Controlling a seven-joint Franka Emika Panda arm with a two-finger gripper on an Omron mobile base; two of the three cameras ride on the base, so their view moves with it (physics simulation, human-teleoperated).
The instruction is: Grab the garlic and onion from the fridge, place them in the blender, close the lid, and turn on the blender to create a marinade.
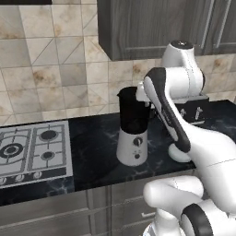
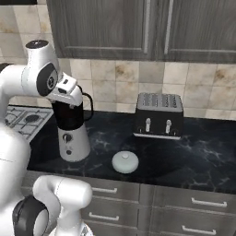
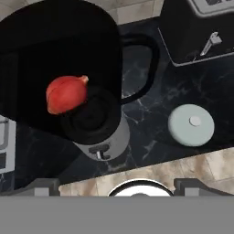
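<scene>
Dark tabletop below: my jaws hang wide open, empty, over the blender [image 3: 68, 77], onion [image 3: 66, 94] inside at nine o'clock. Lid [image 3: 191, 124] lies at three; a careless swing could tip the jug.

Even, soft rendered light – faint shadows, no glare – slightly coarse, blurry detail throughout.

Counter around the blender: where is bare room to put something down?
Free: the dark counter between stove and blender, and right of the lid, before the toaster. Crowded: between blender and lid, where the arm stands.
</scene>
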